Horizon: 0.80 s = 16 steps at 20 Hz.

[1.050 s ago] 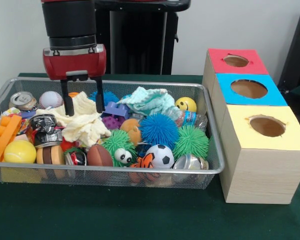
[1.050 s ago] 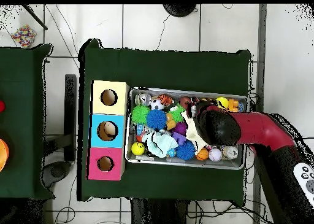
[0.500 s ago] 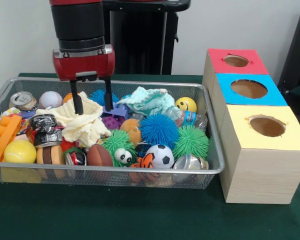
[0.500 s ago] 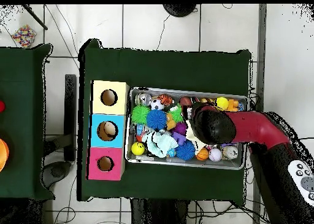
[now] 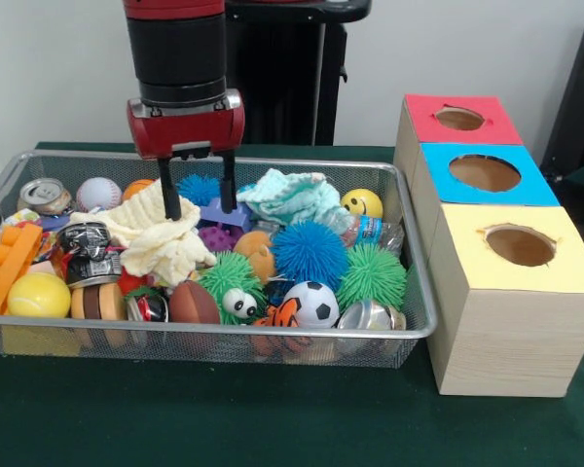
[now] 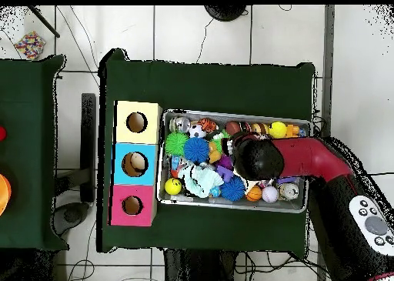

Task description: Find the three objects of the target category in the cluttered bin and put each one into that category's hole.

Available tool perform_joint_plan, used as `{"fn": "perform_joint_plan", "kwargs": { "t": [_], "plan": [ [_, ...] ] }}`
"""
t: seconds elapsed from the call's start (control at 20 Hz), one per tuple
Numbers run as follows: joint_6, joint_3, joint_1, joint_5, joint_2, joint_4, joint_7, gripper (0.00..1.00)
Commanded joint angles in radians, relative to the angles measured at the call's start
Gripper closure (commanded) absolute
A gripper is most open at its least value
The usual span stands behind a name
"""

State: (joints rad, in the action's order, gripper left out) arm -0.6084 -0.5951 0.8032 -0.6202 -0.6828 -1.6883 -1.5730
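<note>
Jaws (image 5: 197,199) spread open, gripping nothing, poised over pale yellow cloth (image 5: 161,241) at ten o'clock in wire mesh bin (image 5: 224,334). Nothing visibly sorted yet; target category unclear. Three holes in red, blue and yellow box (image 5: 496,243) at three o'clock appear empty. Overhead hides jaws beneath red arm (image 6: 308,158); front shows both prongs.

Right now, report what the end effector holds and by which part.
Nothing. The end effector hangs open over the crumpled pale yellow cloth in the wire mesh bin.
</note>
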Motion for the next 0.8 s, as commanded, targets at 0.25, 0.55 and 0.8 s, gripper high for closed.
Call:
{"fn": "perform_joint_plan", "kwargs": {
  "t": [0.25,0.55,0.8],
  "plan": [
    [-0.065,0.037,-0.003,-0.091,-0.005,0.012,0.119,0.0],
    [0.01,-0.036,0.092,-0.007,0.075,-0.039,0.087,0.0],
    [-0.04,-0.025,0.071,-0.039,0.059,-0.02,0.118,0.0]
  ]
}}
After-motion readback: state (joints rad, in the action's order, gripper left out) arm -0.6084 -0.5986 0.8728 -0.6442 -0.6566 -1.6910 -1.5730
